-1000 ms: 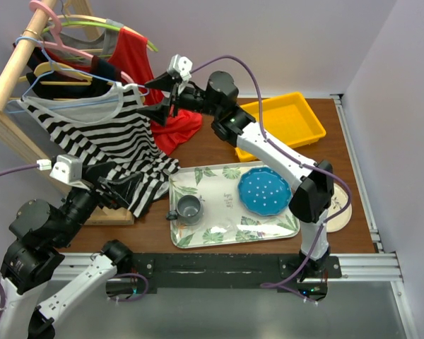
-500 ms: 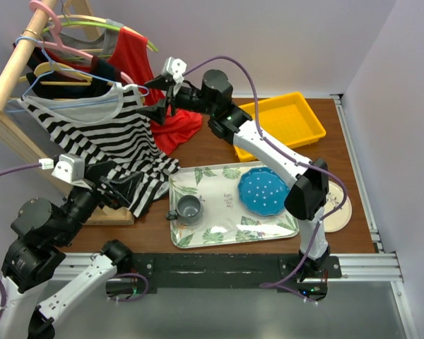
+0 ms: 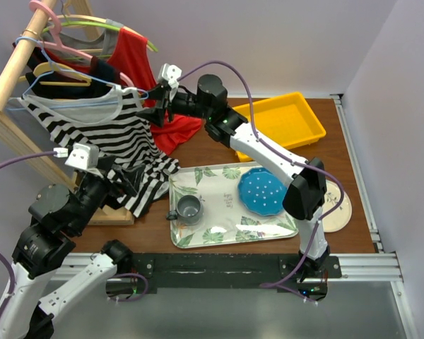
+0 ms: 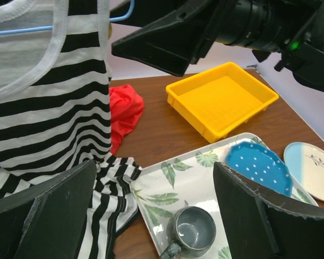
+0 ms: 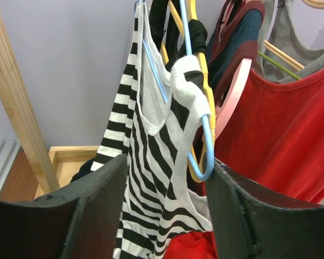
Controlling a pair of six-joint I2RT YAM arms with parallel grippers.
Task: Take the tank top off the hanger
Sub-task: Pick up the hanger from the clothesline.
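Observation:
The black-and-white striped tank top (image 3: 106,138) hangs on a light blue hanger (image 3: 74,104) on the wooden rack; its hem trails onto the table. My right gripper (image 3: 150,106) is open at the hanger's right end. In the right wrist view, the white shoulder strap (image 5: 189,89) and the blue hanger loop (image 5: 206,156) lie between its jaws (image 5: 164,178), the loop close to the right finger. My left gripper (image 3: 127,180) is open and empty, above the hem and the tray's left edge (image 4: 154,178). The striped cloth fills the left of that view (image 4: 43,108).
A red garment (image 3: 173,127) hangs behind the tank top among other clothes and hangers on the wooden rack (image 3: 14,67). A leaf-print tray (image 3: 198,176) holds a grey mug (image 3: 189,208) and a blue plate (image 3: 265,192). A yellow bin (image 3: 283,120) and a pale plate (image 3: 337,212) sit at the right.
My right gripper has come down a little at the tank top's strap and the hanger's end. My left gripper has moved a little along the hem. The tank top hangs as before.

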